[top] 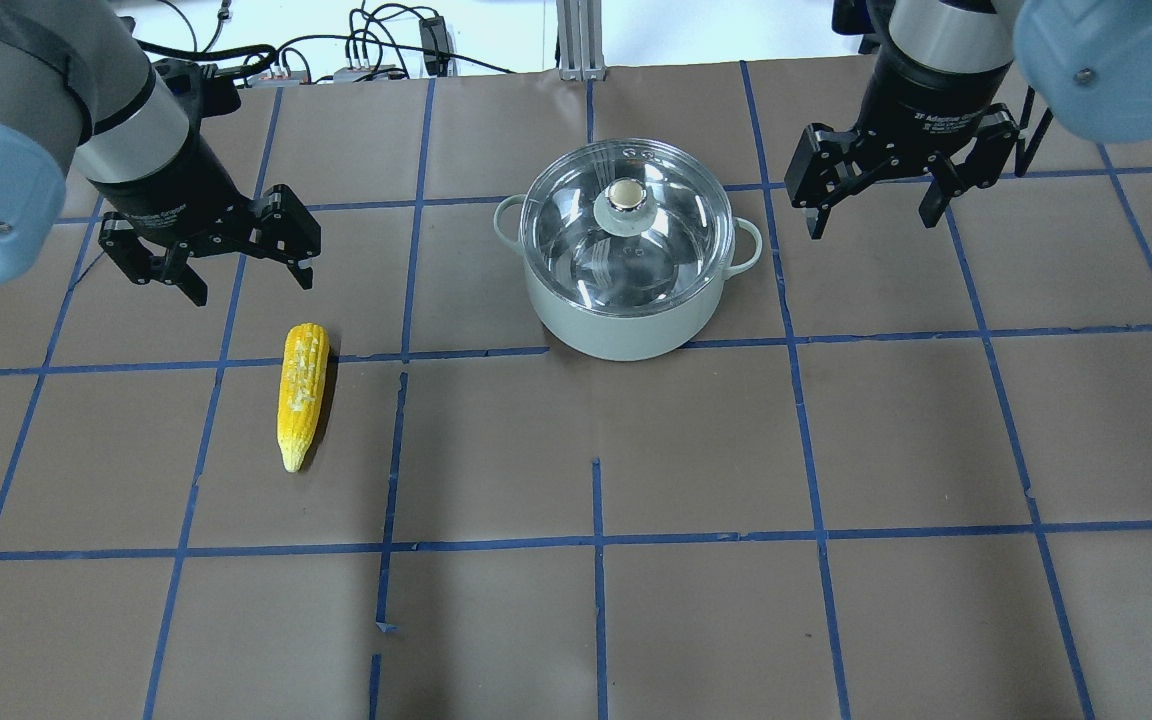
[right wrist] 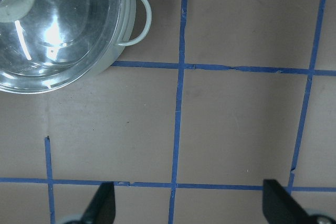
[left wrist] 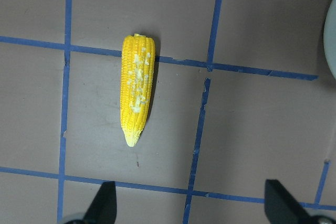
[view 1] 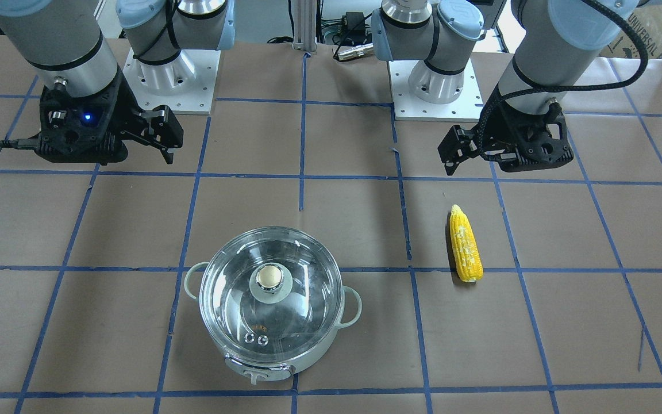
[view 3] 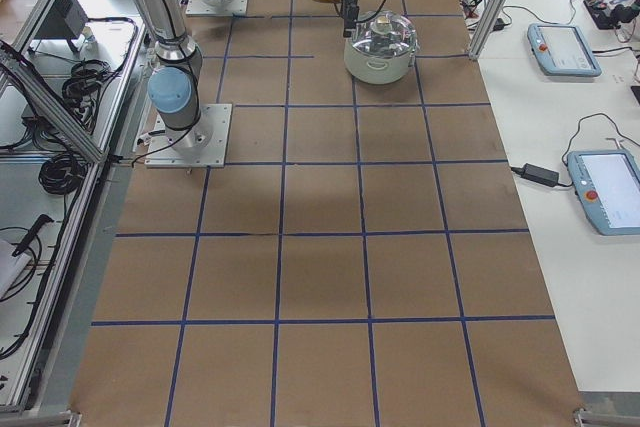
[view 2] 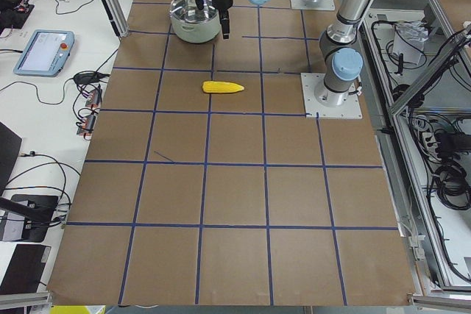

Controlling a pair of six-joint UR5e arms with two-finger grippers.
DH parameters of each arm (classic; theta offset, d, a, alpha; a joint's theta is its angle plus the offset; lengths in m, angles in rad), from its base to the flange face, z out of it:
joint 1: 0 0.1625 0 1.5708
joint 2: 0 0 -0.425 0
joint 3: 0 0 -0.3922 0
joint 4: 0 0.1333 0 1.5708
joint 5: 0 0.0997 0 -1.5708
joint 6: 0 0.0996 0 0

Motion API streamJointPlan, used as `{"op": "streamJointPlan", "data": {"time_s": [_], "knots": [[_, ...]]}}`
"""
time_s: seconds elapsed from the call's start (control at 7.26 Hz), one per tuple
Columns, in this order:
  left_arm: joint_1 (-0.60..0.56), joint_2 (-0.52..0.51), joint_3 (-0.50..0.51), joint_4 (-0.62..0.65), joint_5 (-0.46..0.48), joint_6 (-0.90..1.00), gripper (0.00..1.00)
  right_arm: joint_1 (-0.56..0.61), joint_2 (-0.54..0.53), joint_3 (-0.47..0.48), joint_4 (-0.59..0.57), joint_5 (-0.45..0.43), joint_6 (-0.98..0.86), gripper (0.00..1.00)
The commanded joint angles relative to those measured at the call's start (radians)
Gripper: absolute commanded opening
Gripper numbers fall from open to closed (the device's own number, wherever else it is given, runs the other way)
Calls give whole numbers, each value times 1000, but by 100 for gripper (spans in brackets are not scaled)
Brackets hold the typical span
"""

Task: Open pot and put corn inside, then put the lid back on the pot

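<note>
The pot (top: 626, 325) is round, with a smooth pale mint outer wall and a shiny steel lining. It stands on the brown paper worktop (top: 836, 450), which is crossed by a grid of blue tape (top: 596, 540). The lid (top: 626, 240) is a clear glass dome and sits closed on the rim. Its grey-green knob (top: 623, 197) is capped with a beige disc. 2 thin loop handles (top: 748, 247) stick out from opposite sides.

The corn (top: 302, 395) lies flat on the robot's left, well apart from the pot. It is a ribbed yellow cob with its tapered tip toward the robot, and its blunt end crosses a tape line.

The left fingers (top: 298, 262) are black and spread wide. They hang above the worktop near the corn and hold nothing. The right fingers (top: 814, 205) are just as wide and empty, beside the pot's right handle.

Only the front-facing view shows the 2 small metal vent rings (view 1: 256, 339) in the glass and the pot's front tab (view 1: 259, 375). The left wrist view gives the corn's rows of kernels and whitish patches (left wrist: 137, 85) most clearly. The right wrist view shows 1 handle (right wrist: 139, 17) and the glare on the glass. In both side views the pot and corn are small.
</note>
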Motion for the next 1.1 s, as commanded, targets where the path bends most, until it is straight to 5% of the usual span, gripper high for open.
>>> {"op": "streamJointPlan", "data": {"time_s": [0.0,0.41,0.96], "knots": [[10,2,-6,-5,-2,16,100,21,109,-54,-140,62,86,100],[42,-17,-92,59,-2,84,100,173,264,-202,-164,70,271,96],[75,-259,-181,456,-2,107,100,248,433,-243,-278,-15,476,99]]}}
